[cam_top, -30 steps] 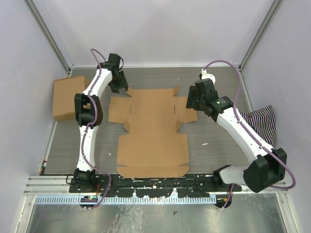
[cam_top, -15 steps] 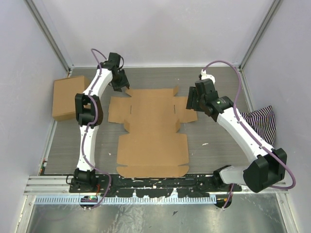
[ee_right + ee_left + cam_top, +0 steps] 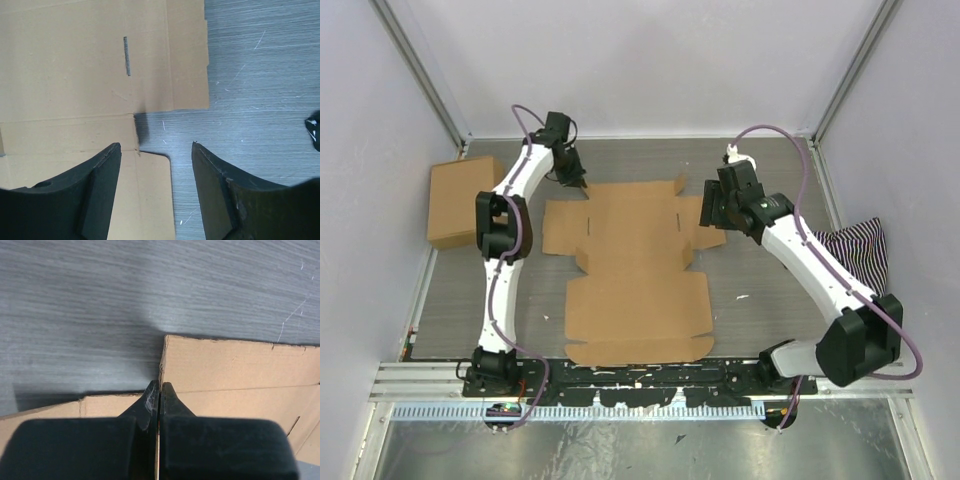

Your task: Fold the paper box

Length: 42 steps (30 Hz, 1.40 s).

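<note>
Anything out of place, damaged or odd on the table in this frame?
Only a striped cloth bunched up at the far right. The paper box lies mostly flat and looks undamaged, its far-left corner pinched by the left gripper.

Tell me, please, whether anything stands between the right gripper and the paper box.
Nothing visible does. The right gripper hangs open directly over the edge of a side flap of the paper box, with only bare cardboard and table between its fingers. The striped cloth lies off to its right, well apart.

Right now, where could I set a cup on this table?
Bare table: the far strip behind the paper box, and the patch between it and the right arm. Crowded: its far corners, by the left gripper and right gripper.
</note>
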Motion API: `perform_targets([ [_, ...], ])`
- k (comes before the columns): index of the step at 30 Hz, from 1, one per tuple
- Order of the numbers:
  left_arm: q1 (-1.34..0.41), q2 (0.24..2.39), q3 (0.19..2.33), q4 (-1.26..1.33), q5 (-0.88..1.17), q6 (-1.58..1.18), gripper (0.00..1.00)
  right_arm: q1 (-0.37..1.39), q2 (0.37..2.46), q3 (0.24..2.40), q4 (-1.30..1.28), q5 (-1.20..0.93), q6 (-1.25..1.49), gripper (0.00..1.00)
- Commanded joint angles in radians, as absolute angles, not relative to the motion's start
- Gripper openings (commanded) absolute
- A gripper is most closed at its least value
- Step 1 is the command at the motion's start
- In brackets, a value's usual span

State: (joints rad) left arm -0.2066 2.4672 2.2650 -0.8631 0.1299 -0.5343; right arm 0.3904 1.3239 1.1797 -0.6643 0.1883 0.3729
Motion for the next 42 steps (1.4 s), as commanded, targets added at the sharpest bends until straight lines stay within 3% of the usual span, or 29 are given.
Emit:
perform_targets([
  [1,-0.219,2.271,2.129,-0.742,0.127,-0.500,0.00,0.387,1.377,1.280,-0.651,0.155,0.356,0.64],
  [8,-0.233,1.925,1.783,-0.485,0.146,-0.451,0.00,0.384,1.483,1.464,-0.700,0.132,0.319,0.64],
  [20,-0.396,1.461,1.166,0.051,-0.179,-0.157,0.00,0.376,1.485,1.690,-0.746,0.089,0.256,0.64],
  [27,-0.444,1.216,0.749,0.613,-0.248,-0.085,0.00,0.372,1.475,1.698,-0.778,0.072,0.236,0.63],
  [42,-0.465,1.091,0.572,0.895,-0.063,0.009,0.00,0.372,1.515,1.748,-0.825,-0.003,0.200,0.56],
])
